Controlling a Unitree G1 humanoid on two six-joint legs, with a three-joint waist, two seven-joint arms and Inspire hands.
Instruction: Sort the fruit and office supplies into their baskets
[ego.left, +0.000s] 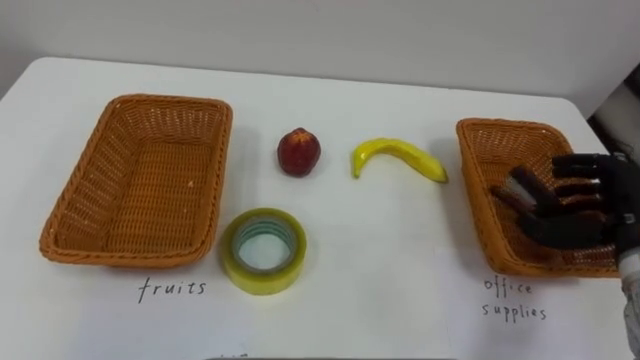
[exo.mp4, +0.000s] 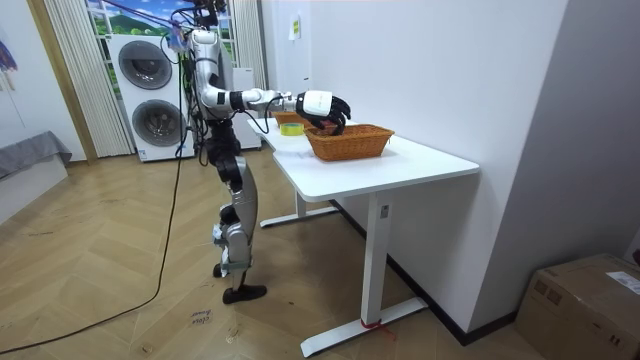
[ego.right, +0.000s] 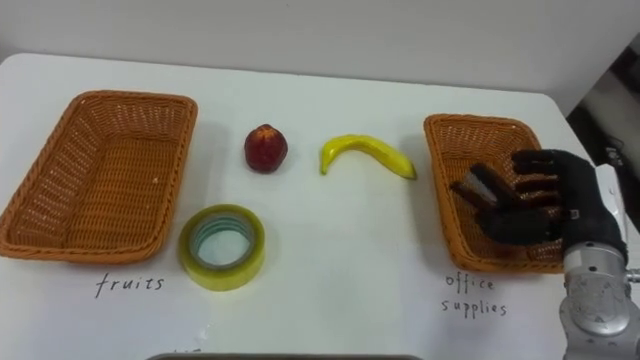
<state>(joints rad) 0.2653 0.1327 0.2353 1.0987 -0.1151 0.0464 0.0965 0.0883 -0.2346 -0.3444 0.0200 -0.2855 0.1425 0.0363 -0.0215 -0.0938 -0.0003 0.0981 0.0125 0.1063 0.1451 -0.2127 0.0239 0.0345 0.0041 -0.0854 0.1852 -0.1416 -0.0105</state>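
Wicker office basket (ego.left: 476, 160) (near the table (ego.left: 390, 290) edge) sits under the right hand (ego.left: 575, 212), fingers spread.

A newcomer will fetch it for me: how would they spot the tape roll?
On the white table, find the empty basket on the left. Off its near right corner lies the tape roll, a flat yellowish ring with a hole, unlike the red fruit and banana beyond it.

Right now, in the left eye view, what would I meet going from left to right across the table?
Fruits basket, tape roll, red fruit, banana, office supplies basket with the right hand over it.
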